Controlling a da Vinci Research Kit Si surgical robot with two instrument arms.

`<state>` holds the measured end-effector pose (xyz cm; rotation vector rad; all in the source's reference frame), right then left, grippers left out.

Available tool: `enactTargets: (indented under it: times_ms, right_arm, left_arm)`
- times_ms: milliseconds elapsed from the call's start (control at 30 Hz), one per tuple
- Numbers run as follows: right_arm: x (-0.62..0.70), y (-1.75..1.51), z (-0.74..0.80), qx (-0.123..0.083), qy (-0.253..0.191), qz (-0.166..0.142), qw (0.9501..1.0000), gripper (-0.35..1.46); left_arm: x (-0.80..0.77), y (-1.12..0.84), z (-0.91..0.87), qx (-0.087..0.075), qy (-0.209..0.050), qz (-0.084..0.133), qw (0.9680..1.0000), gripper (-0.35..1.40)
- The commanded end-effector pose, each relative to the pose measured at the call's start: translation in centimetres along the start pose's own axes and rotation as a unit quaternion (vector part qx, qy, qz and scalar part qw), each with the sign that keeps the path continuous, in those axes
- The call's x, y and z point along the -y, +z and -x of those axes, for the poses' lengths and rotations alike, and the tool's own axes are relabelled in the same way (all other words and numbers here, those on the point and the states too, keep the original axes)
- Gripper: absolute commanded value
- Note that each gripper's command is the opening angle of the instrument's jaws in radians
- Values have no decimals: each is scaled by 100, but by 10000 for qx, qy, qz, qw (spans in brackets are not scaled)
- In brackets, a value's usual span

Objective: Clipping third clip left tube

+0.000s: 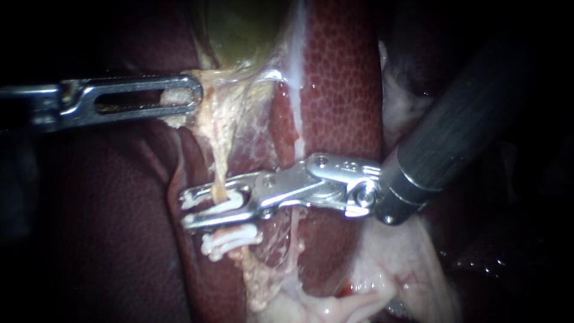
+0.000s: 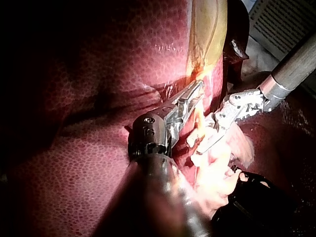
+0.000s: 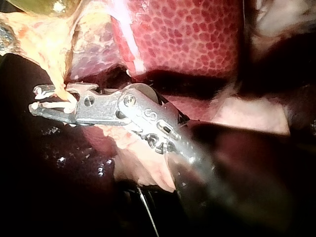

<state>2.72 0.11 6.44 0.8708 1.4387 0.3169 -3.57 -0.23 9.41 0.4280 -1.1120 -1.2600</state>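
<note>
In the endoscope view, the left instrument (image 1: 190,96) comes in at the upper left. Its slotted jaws are closed on pale tissue (image 1: 174,97) just under the yellow-green gallbladder (image 1: 239,30). The left tube (image 1: 220,161), a thin yellowish strand, runs down the middle of the frame beside the dark red liver (image 1: 341,90). The right instrument (image 1: 197,207) reaches in from the right. Its jaws sit around the tube and grip a white clip (image 1: 230,205) from both sides. Two other clips sit on the tube just below.

In the left wrist view, the left instrument (image 2: 195,94) points toward the gallbladder (image 2: 207,29). The right instrument (image 2: 210,136) lies close beside it.

In the right wrist view, the right instrument (image 3: 42,98) holds the white clip (image 3: 52,105) where the tube (image 3: 60,81) passes between its jaws.
</note>
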Motion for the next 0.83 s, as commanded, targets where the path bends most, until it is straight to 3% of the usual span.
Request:
enactTargets:
  times_ms: [33,133,833]
  right_arm:
    - [0,0,0,-15,-4,-6,10000,-22]
    - [-1,-2,0,-2,54,-22,10000,-35]
    - [0,-4,2,112,233,-55,9997,-35]
  left_arm:
    - [0,0,0,0,0,0,10000,-21]
    - [0,0,0,0,0,0,10000,-21]
    - [0,0,0,0,0,0,10000,-21]
